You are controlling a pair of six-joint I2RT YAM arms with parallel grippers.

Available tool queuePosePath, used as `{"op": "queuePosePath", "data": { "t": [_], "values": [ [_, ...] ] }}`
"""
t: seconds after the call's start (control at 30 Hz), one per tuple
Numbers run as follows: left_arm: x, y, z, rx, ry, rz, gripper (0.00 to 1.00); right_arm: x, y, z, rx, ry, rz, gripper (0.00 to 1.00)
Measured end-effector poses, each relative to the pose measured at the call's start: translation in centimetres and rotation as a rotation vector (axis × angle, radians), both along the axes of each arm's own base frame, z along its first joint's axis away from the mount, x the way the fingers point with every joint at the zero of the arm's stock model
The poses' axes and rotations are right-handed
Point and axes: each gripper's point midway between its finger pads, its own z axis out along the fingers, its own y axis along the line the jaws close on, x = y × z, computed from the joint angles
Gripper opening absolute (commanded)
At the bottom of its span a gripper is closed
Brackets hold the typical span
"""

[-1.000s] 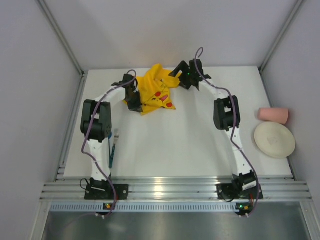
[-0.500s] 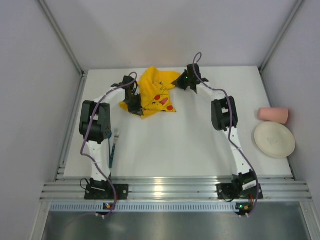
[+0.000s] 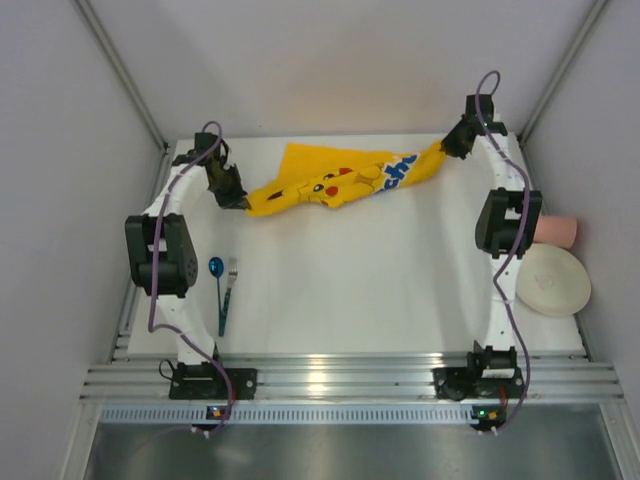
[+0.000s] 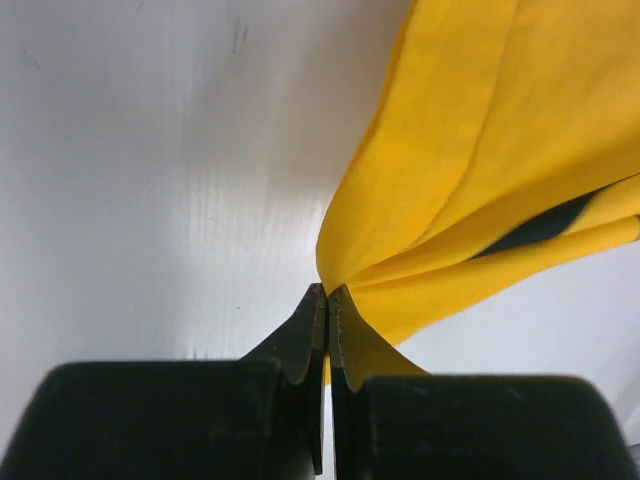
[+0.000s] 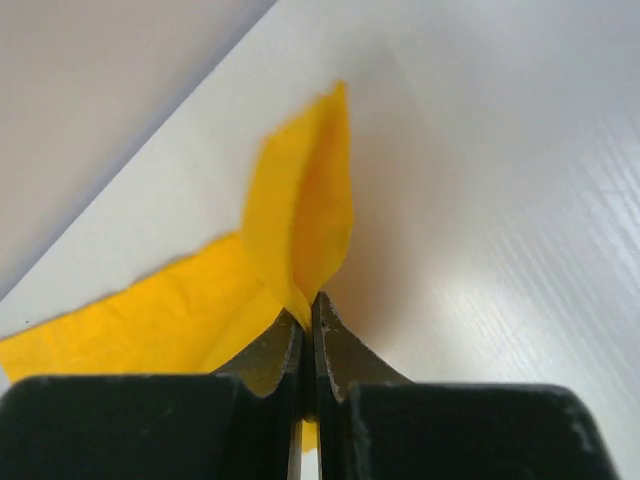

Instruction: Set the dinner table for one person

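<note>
The yellow Pikachu-print cloth (image 3: 335,180) hangs stretched across the back of the white dinner table (image 3: 350,290). My left gripper (image 3: 237,199) is shut on the cloth's left corner (image 4: 400,240), its fingertips pinched tight on the fabric. My right gripper (image 3: 449,146) is shut on the right corner (image 5: 300,230) at the far right of the table. The cloth sags a little between the two grips.
A blue spoon (image 3: 217,285) and a fork (image 3: 231,275) lie side by side at the left, near my left arm. A cream plate (image 3: 548,280) and a pink cup (image 3: 552,231) on its side sit at the right edge, behind my right arm. Metal rails border the table.
Both arms have swung outward, left to the left and right to the right. The bunched cloth is now pulled out into a long band. My right gripper closed on its corner.
</note>
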Motion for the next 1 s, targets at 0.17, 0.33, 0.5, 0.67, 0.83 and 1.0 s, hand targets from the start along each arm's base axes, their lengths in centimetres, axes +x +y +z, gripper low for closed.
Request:
{"op": "queuePosePath", "data": {
  "t": [0.17,0.33,0.5,0.67,0.83,1.0],
  "values": [
    [0.3,-0.7,1.9,-0.008,-0.035,0.027,0.00,-0.5,-0.4,3.2,-0.054,-0.037,0.023,0.99],
    [0.1,-1.4,2.0,-0.065,-0.009,0.058,0.73,-0.2,2.2,4.2,-0.004,-0.080,0.132,1.00],
    [-0.3,-2.7,2.1,-0.109,0.012,0.058,0.98,-4.3,3.2,2.2,0.037,0.028,0.178,1.00],
    [0.7,-5.6,2.7,-0.109,-0.012,-0.007,0.98,-13.8,3.5,-0.7,0.058,0.215,0.202,1.00],
    [8.3,-7.9,4.5,-0.102,-0.159,-0.064,0.99,-18.5,4.2,-0.4,0.056,0.244,0.240,1.00],
    [15.1,-7.3,3.1,-0.085,-0.286,-0.024,0.99,-18.4,4.7,0.5,0.040,0.222,0.278,1.00]
  ]
}}
